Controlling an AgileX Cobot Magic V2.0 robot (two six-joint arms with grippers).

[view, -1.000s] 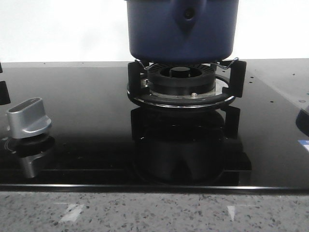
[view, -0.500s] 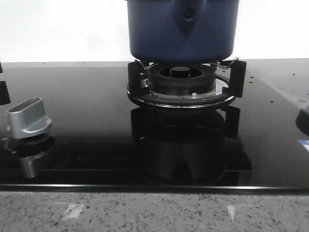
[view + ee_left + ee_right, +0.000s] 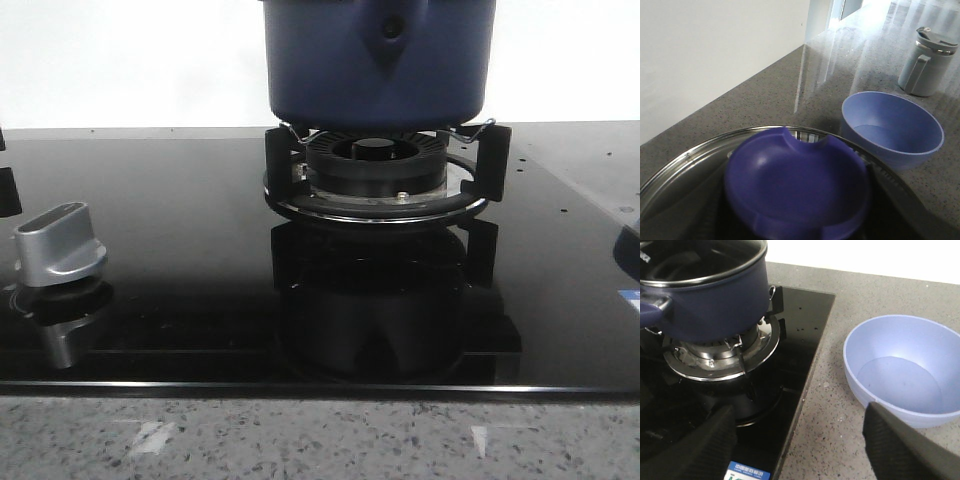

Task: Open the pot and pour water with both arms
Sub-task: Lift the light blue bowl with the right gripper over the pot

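The pot (image 3: pixel 378 62), dark navy, sits on a black burner stand (image 3: pixel 378 180) set in a glossy black cooktop (image 3: pixel 180 250). The front view cuts off its top, so neither lid nor rim shows there. A silver knob (image 3: pixel 58 243) stands on the cooktop well to the left, and a speckled grey counter (image 3: pixel 320 440) runs along the near edge.

The right wrist view shows what the front view cannot: the pot's metal rim and a glass lid (image 3: pixel 705 260) on it, plus a pale blue bowl (image 3: pixel 905 367) on the counter just beside the cooktop. The right gripper (image 3: pixel 800 440) is spread wide open, holding nothing, its two dark fingers (image 3: pixel 700 445) framing cooktop edge and counter.

The left wrist view looks down at close range on a blurred dark blue lid knob (image 3: pixel 797 187) and the lid's steel rim. Beyond stand the bowl and a grey lidded jug (image 3: pixel 927 62). The left gripper's fingers are hidden, so its state cannot be told.
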